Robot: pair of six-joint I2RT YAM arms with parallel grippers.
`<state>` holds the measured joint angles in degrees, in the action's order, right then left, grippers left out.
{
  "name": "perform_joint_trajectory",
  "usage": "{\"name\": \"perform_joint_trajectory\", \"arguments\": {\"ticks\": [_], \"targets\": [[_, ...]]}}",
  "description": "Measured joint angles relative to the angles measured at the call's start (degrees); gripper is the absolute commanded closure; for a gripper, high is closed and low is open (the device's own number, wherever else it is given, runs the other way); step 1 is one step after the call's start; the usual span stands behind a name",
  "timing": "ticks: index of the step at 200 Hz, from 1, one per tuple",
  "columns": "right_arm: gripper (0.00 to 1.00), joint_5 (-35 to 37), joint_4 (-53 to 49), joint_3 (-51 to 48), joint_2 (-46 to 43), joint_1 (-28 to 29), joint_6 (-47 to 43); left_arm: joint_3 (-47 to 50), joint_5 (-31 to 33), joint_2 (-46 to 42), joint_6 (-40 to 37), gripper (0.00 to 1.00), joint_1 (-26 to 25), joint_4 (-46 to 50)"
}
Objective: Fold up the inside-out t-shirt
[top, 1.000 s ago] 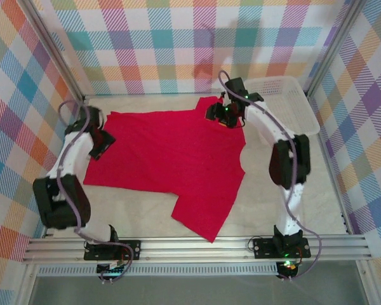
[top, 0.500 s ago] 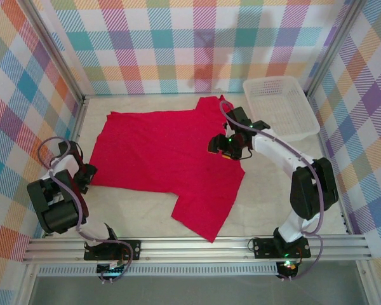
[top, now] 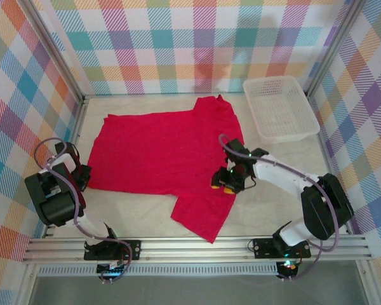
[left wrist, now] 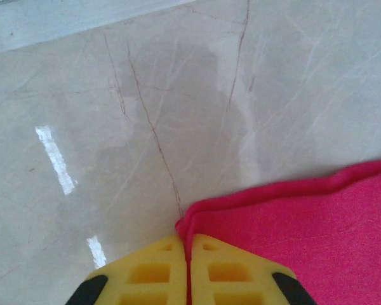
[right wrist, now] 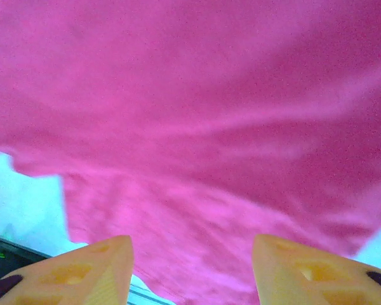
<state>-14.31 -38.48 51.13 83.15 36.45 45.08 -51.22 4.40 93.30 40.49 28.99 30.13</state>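
Where the pale, veined tabletop (top: 279,184) is enclosed by pastel plaid walls (top: 178,38), a white rectangular plastic basket (top: 280,108) is set at the upper right of the overhead frame. Across the centre, a plain crimson short-sleeved fabric t-shirt (top: 159,146) is spread flat, lightly rumpled. Its lower-left corner is pinched between the clenched yellow fingers of the left gripper (left wrist: 189,238). The right gripper (right wrist: 190,244) is held with jaws apart over the cloth's right side.
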Motion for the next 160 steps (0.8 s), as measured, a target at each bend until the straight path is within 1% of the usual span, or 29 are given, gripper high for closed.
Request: {"name": "perform_joint_trajectory", "arguments": {"ticks": [30,54,79,107,125,133,149,160], "targets": [[0.48,3.3,-1.6,-5.1,-6.1,8.4,5.4,1.6,-1.0,-1.7,0.2,0.96,-0.3,-2.8],[0.51,5.9,-0.3,-8.6,-9.4,15.7,10.0,2.0,-2.0,-2.8,0.3,0.96,-1.4,-4.9],[0.53,7.7,1.4,-11.6,-7.9,21.6,13.7,2.2,-2.4,-3.8,0.4,0.96,-1.9,-5.3],[0.54,9.9,3.0,-11.4,-3.7,27.6,16.0,2.2,-2.4,-3.9,0.4,0.96,-2.0,-5.1],[0.54,11.0,3.2,-10.9,-2.8,30.5,17.0,2.2,-2.5,-4.7,0.5,0.96,-2.0,-4.8],[0.56,11.3,3.5,-10.7,-2.8,31.4,17.2,2.2,-2.4,-5.2,0.5,0.96,-2.0,-4.8],[0.62,11.6,4.3,-10.5,-2.3,31.9,17.5,2.2,-2.5,-5.7,0.5,0.96,-2.0,-4.8],[0.63,12.0,5.0,-10.4,-1.6,31.9,17.6,2.2,-2.5,-5.8,0.5,0.96,-2.0,-4.8]]}}
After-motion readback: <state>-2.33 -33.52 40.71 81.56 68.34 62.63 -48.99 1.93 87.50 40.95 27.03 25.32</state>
